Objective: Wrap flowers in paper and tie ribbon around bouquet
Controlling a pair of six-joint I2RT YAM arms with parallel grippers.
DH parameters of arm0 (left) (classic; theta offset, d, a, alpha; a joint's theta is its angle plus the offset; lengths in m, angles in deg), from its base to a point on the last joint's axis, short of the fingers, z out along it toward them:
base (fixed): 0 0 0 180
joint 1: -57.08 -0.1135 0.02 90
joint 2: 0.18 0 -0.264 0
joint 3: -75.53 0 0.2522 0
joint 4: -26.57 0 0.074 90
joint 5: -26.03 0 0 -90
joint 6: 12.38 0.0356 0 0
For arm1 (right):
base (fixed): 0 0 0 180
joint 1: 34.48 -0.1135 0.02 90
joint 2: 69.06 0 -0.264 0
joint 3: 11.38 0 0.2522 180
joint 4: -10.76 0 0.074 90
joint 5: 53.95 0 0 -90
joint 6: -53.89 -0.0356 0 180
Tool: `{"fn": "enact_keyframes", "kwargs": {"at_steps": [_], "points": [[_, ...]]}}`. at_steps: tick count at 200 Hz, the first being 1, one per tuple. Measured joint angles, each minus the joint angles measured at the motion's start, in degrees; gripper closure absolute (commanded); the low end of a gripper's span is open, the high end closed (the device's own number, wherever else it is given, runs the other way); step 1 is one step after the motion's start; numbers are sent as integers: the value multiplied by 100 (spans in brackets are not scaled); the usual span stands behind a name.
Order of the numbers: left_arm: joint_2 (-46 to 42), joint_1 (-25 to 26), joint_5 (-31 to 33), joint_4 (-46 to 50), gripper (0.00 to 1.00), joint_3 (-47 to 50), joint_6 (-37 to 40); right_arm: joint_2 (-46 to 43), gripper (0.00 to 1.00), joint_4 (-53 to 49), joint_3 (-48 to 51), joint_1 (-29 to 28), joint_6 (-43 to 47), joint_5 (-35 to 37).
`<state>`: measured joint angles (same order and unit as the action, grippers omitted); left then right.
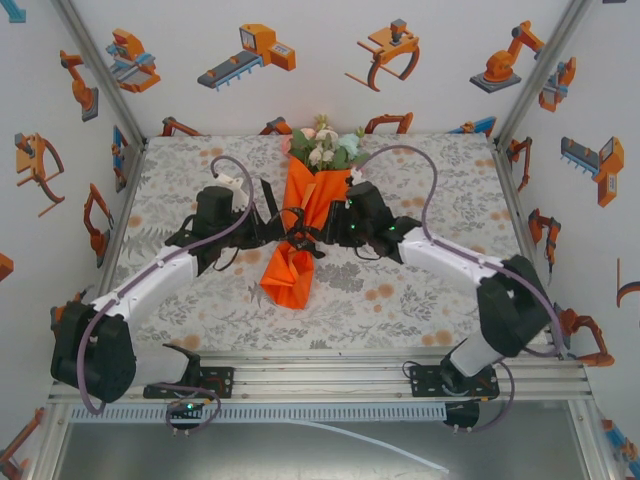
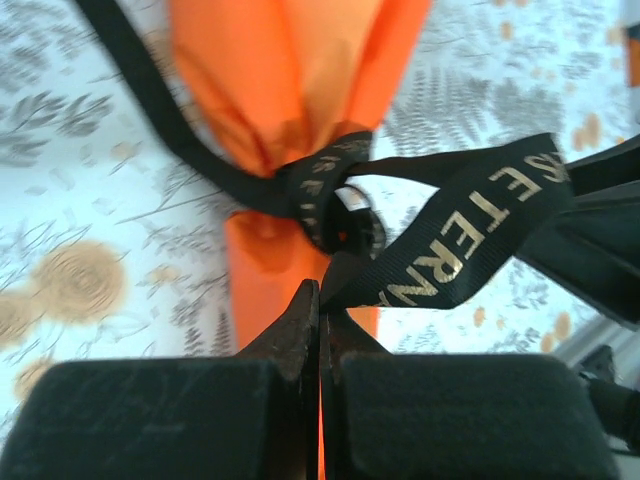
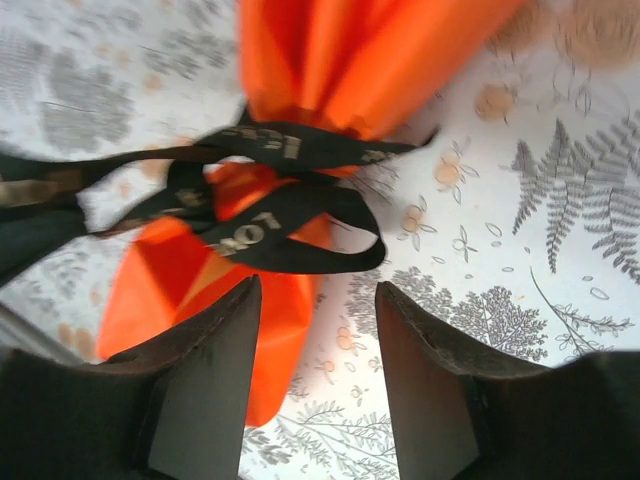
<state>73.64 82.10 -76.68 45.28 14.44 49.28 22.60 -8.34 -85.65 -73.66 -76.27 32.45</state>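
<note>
- The bouquet (image 1: 310, 195) is laid in the middle of the grey floral table cover (image 1: 420, 290). The flowers (image 1: 328, 148) are pointed at the far wall, and the orange paper (image 1: 290, 270) is narrowed around the stems, its tail toward the arm bases.
- The black ribbon (image 2: 480, 225) is wound round the paper's pinched waist, where its strands are crossed; a lettered loop is led off from there.
- The left gripper (image 2: 318, 300) is pressed together, with a ribbon strand pinched at its tips, just beside the waist.
- The right gripper (image 3: 318, 290) is held apart with nothing between its fingers; a ribbon loop is seen just beyond them, on the paper.
- In the top view the waist is largely visible between both grippers, one on either side.
- Purple-grey cables (image 1: 434, 180) are arched above the arms, and walls (image 1: 300, 80) printed with orange robot drawings are set round the table.
</note>
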Motion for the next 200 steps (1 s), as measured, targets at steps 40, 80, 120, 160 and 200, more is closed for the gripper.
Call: {"fn": "enact_keyframes", "kwargs": {"at_steps": [40, 80, 120, 160, 200], "points": [[-4, -116, 573, 350, 87, 87, -289, 1032, 48, -13, -221, 0, -562, 20], [-44, -321, 750, 431, 70, 348, -675, 1346, 81, 317, -291, 0, -901, -219], [-197, -968, 448, 505, 60, 520, -1071, 1261, 100, 848, -216, 0, -1040, -343], [-271, -1445, -175, 649, 48, 365, -1095, 750, 100, 992, -98, 0, -713, -343], [-144, -1545, -1025, 721, 42, -444, -748, 225, 100, 1106, -11, -17, 39, -352]]}}
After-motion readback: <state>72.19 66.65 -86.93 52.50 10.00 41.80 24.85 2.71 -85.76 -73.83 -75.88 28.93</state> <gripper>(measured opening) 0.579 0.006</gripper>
